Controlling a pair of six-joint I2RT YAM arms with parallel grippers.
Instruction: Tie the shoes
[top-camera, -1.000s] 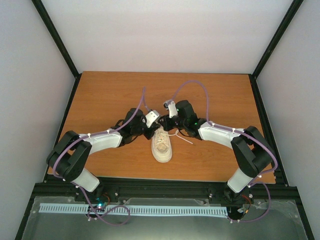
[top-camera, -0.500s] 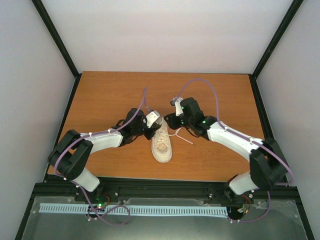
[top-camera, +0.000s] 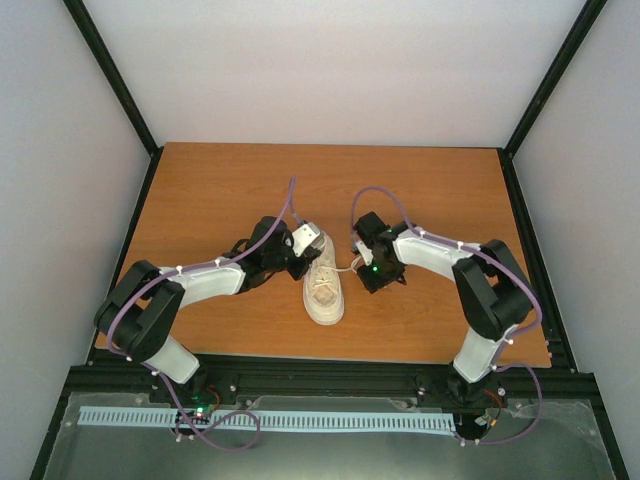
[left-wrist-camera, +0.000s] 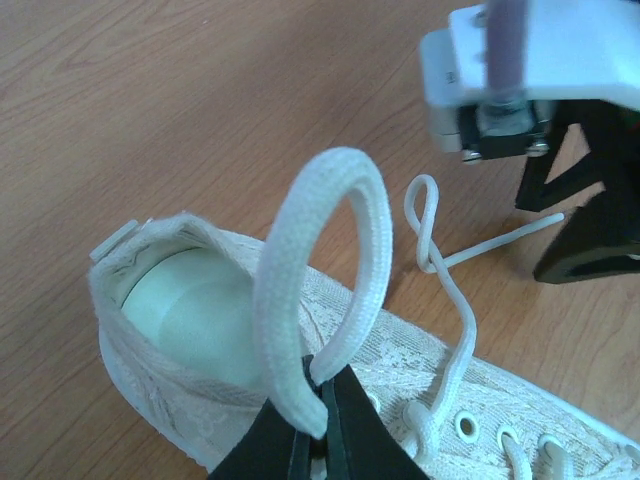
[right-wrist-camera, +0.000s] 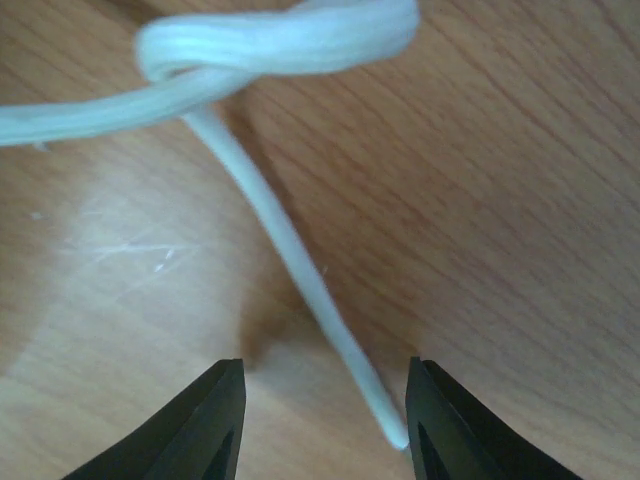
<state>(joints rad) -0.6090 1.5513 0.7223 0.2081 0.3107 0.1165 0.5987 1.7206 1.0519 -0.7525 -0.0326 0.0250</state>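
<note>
The cream shoe (top-camera: 324, 292) lies mid-table, toe towards the arms. My left gripper (top-camera: 301, 266) is at its heel end. In the left wrist view the left gripper (left-wrist-camera: 321, 425) is shut on a loop of white lace (left-wrist-camera: 290, 250) that stands up over the shoe (left-wrist-camera: 190, 330). The other lace (left-wrist-camera: 447, 290) runs off onto the wood with a small loop. My right gripper (top-camera: 371, 277) hovers low just right of the shoe. In the right wrist view the right gripper (right-wrist-camera: 325, 405) is open, and the free lace end (right-wrist-camera: 300, 265) lies on the table between its fingers, untouched.
The wooden table (top-camera: 220, 190) is boxed in by a black frame (top-camera: 105, 75) and white walls. The right arm's wrist camera housing (left-wrist-camera: 530, 60) and its black fingers (left-wrist-camera: 590, 235) sit close beyond the shoe in the left wrist view.
The right arm swung out, then came back lower beside the shoe over the loose lace end, and its gripper opened. The left gripper stayed pinched on the lace loop.
</note>
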